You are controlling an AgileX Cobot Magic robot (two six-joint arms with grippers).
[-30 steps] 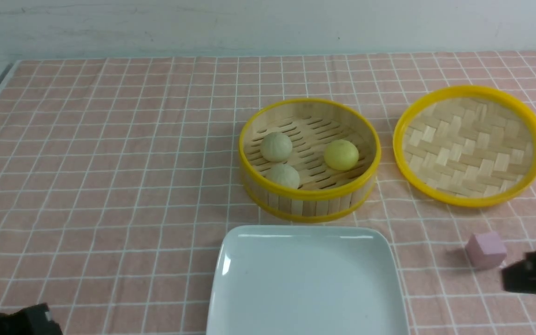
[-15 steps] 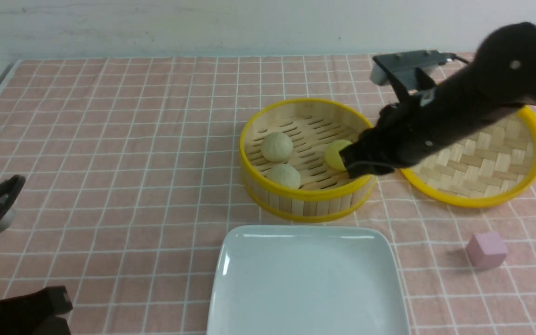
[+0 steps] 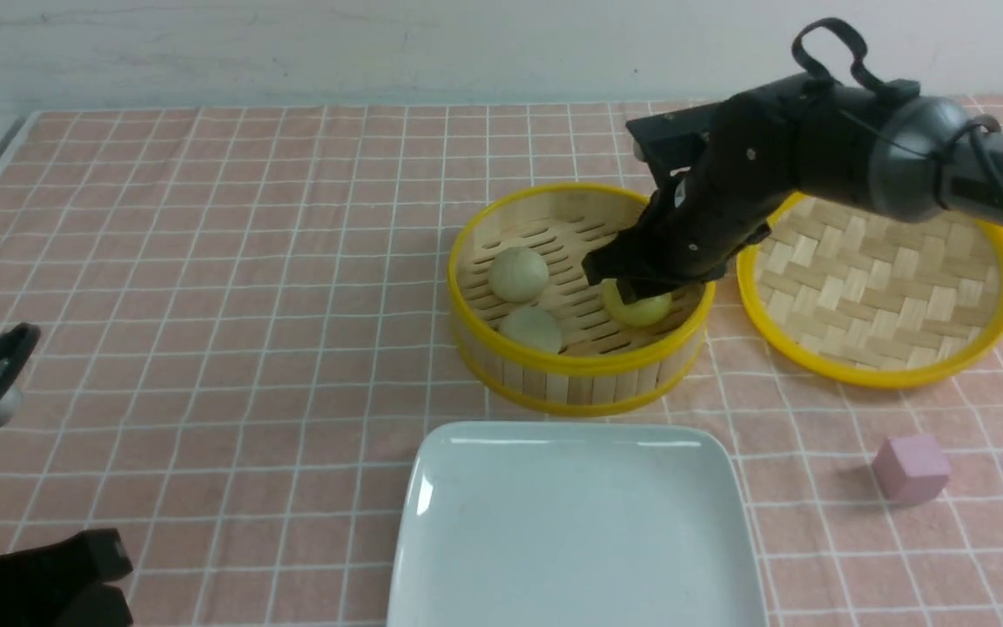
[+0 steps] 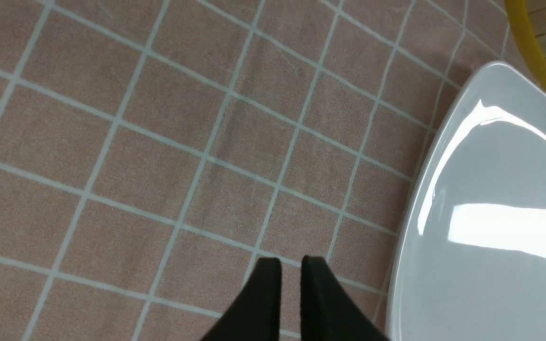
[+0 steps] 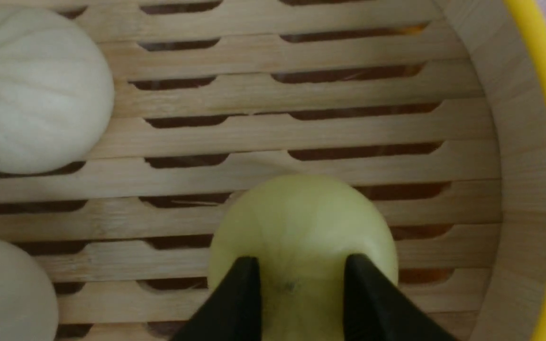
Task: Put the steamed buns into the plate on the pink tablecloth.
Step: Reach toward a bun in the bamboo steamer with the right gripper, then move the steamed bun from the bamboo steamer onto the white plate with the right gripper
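Table covered by the pink tablecloth [image 3: 205,261], contents listed from the robot's left. Item: left gripper [image 4: 291,267], low over bare cloth well to the left of the plate, its fingertips drawn almost together with only a slit between them, holding nothing. Item: plate [image 3: 575,531], glossy white, rounded-square, at the near centre, no bun on it. Item: bamboo steamer basket [image 3: 571,366], yellow-rimmed, uncovered, directly behind the plate and close to it without touching. It contains all three steamed buns: a pale bun [image 3: 518,273] at its left, a second pale bun [image 3: 531,328] nearer the front wall, and the yellow bun [image 3: 641,308] at its right. Item: right gripper [image 5: 301,267], reaching down into the basket, its two fingertips partly spread and set on either side of the yellow bun's crown. Whether they already pinch it cannot be told. Item: woven lid [image 3: 880,270], inner side up, to the right of the basket. Item: pink cube [image 3: 910,468], near right, well apart from the rest. Step in hand, by judgement: the first pick, with no bun delivered. The next move likely calls for a gentle closing on the soft bun, a lift clear of the basket wall, then a short carry toward the robot and a low release so that the round bun settles inside the rim rather than rolling off.
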